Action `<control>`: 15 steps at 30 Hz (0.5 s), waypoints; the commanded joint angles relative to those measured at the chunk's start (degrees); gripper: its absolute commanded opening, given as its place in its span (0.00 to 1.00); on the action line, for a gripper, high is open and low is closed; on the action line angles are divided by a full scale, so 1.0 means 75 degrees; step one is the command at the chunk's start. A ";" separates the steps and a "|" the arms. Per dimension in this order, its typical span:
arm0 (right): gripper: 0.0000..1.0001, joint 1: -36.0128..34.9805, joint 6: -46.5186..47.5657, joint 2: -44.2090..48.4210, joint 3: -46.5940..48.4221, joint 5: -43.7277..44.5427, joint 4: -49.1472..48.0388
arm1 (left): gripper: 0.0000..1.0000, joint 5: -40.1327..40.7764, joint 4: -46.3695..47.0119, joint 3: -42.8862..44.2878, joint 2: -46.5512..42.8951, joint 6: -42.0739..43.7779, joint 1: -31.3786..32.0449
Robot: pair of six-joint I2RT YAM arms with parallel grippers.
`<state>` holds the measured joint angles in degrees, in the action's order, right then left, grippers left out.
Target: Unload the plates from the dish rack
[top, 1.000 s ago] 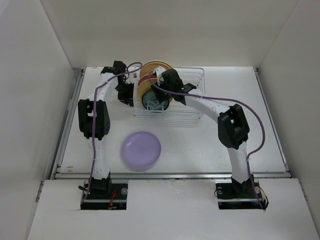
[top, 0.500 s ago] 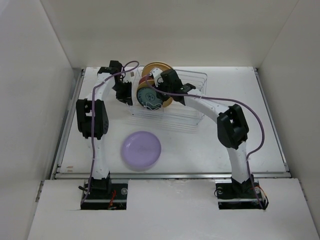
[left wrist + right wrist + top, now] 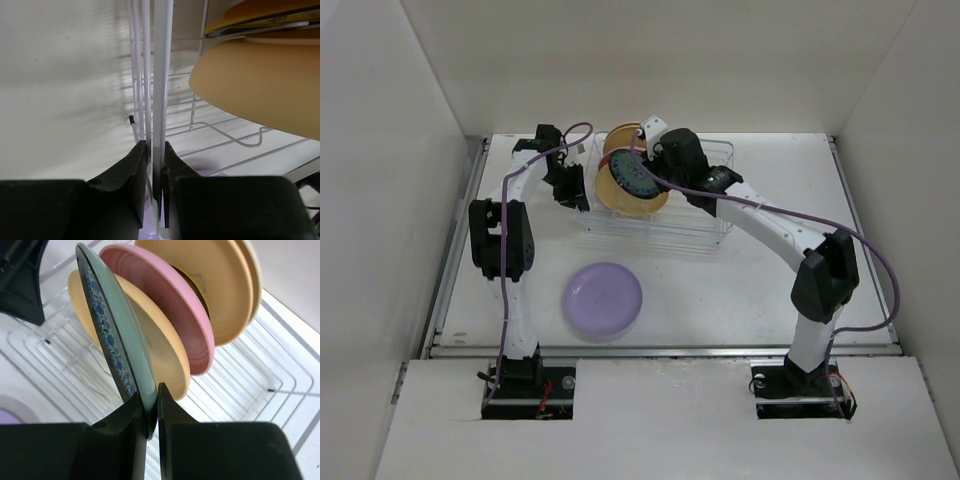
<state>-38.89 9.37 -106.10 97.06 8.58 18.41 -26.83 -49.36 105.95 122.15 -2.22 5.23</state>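
White table (image 3: 740,290), walled in white on three sides, carries everything I see. Toward its back sits the rack (image 3: 705,228), long axis running left to right. Its plates are bunched at the left end, on edge, faces turned across that axis. From the right wrist I count five: a teal plate (image 3: 117,347) nearest, then a yellow plate (image 3: 160,360), a pink plate (image 3: 175,305), a tan plate (image 3: 220,285) and a cream plate (image 3: 255,270). Something dark between pink and tan is too hidden to name. One lavender plate (image 3: 603,301) lies flat in front of the rack. My right gripper (image 3: 151,407) is clamped on the teal plate's rim, and that plate leans off from the rest. My left gripper (image 3: 156,150) is pinched tight on the rack's left-end wire.
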 commanded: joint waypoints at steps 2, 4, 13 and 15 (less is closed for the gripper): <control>0.00 -0.0041 -0.0766 0.0892 -0.0097 0.0147 0.0026 | 0.00 -0.0900 0.0265 -0.0707 -0.0570 -0.1636 -0.0007; 0.00 -0.0041 -0.1246 0.1302 -0.0097 -0.0309 0.0565 | 0.00 -0.0899 0.0476 -0.1141 -0.0758 -0.2058 -0.0007; 0.00 0.0673 -0.3613 0.4357 -0.4867 -0.3745 0.1157 | 0.00 -0.0571 0.0584 -0.0853 -0.0748 -0.1827 -0.0007; 0.00 0.0838 -0.4212 0.4619 -0.5637 -0.3745 0.1084 | 0.10 -0.0432 0.0372 -0.0558 -0.0584 -0.1511 -0.0007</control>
<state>-34.44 -12.29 -73.76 61.95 -13.82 26.76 -26.37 -43.51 97.67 117.03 -10.98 5.41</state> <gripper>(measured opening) 0.143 0.120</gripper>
